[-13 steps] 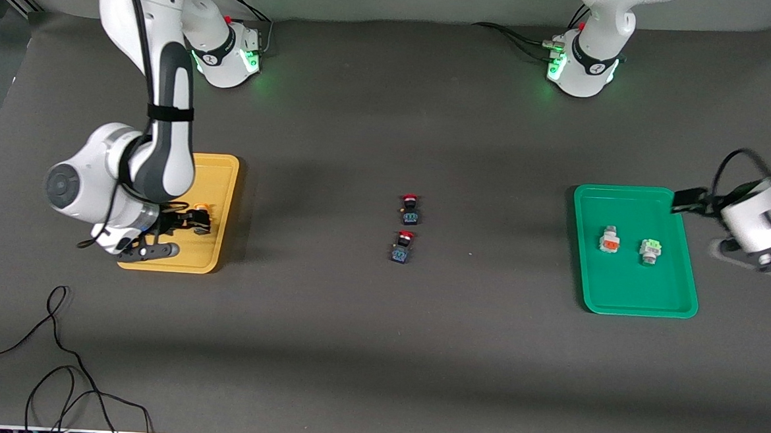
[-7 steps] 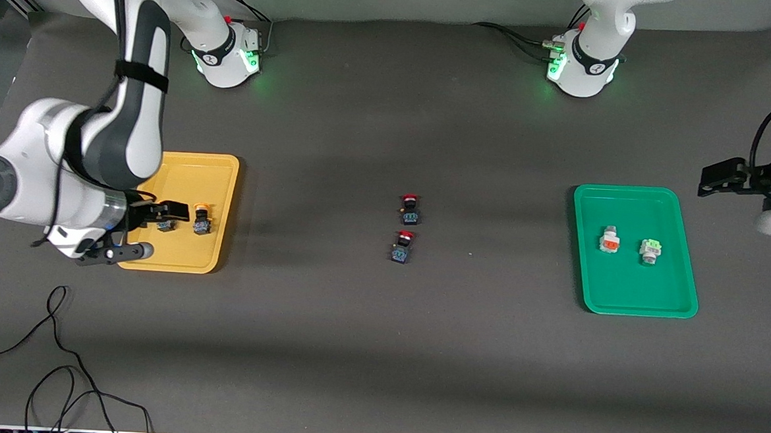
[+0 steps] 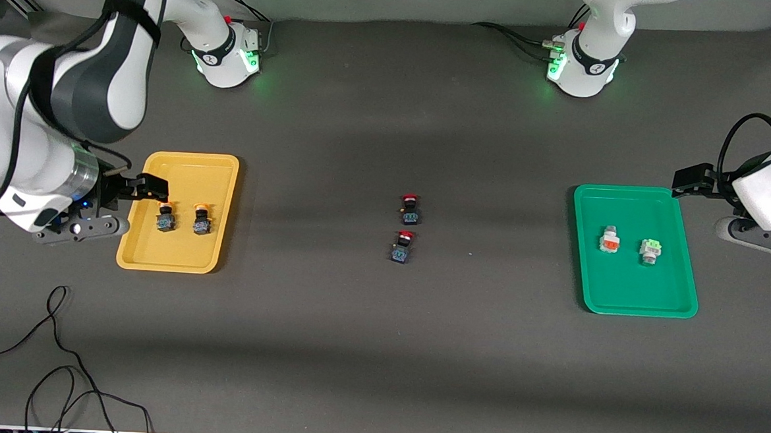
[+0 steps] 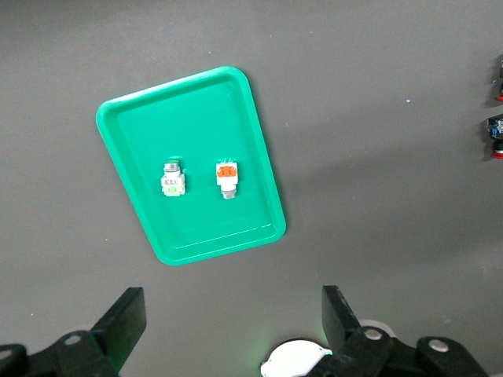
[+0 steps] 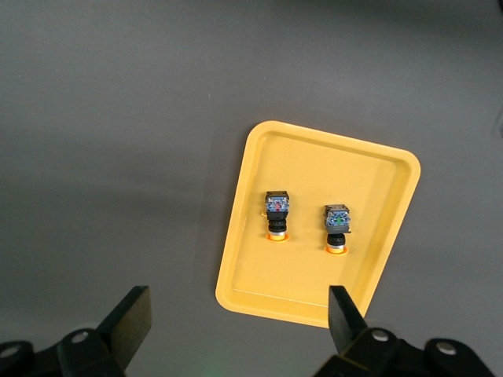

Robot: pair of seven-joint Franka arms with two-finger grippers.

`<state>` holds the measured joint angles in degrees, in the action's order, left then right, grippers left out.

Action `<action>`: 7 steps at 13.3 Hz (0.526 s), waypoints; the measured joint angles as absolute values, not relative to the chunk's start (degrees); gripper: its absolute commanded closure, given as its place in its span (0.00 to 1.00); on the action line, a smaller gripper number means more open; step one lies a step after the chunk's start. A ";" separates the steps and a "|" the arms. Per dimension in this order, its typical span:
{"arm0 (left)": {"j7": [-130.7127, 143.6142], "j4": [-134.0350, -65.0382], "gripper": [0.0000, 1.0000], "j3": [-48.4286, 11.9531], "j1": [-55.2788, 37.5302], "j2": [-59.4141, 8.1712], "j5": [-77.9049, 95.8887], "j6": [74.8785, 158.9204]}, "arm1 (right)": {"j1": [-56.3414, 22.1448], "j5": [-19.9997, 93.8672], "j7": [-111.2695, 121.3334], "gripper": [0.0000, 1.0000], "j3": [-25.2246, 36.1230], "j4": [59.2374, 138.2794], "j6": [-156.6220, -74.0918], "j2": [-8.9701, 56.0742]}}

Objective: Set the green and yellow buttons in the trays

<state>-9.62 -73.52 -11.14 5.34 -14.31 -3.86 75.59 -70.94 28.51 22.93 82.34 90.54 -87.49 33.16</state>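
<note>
Two black-bodied buttons with yellow-orange caps (image 3: pixel 165 220) (image 3: pixel 201 220) lie side by side in the yellow tray (image 3: pixel 183 173). They also show in the right wrist view (image 5: pixel 277 214) (image 5: pixel 336 228), in the same tray (image 5: pixel 330 157). The white orange-red button (image 3: pixel 610 240) and the white green button (image 3: pixel 649 250) lie in the green tray (image 3: pixel 619 288). The left wrist view shows them too (image 4: pixel 227 174) (image 4: pixel 173 179). My right gripper (image 3: pixel 78 230) (image 5: pixel 238 322) is open and empty, raised just outside the yellow tray. My left gripper (image 3: pixel 760 237) (image 4: pixel 232 318) is open and empty, raised outside the green tray.
Two black switches with red caps (image 3: pixel 410 208) (image 3: pixel 402 246) lie mid-table between the trays; they also appear at the left wrist view's edge (image 4: pixel 497 126). A loose black cable (image 3: pixel 55 357) lies on the mat near the front camera at the right arm's end.
My right gripper has lifted off the yellow tray and moved outward toward its end of the table, uncovering the second yellow-capped button. My left arm has shifted about beside the green tray.
</note>
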 measured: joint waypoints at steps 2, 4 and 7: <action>-9.62 -73.85 0.00 -9.90 4.55 -13.65 -3.85 75.39 | -70.47 25.66 22.66 0.00 81.86 90.16 -87.49 32.16; -9.62 -75.57 0.00 -4.67 -0.46 -12.05 -3.80 75.84 | -67.26 21.17 21.16 0.00 77.74 89.21 -87.49 29.16; -9.60 -82.08 0.00 -0.05 -5.50 -8.01 -3.77 80.50 | -59.24 13.76 17.48 0.00 67.05 87.43 -87.50 22.26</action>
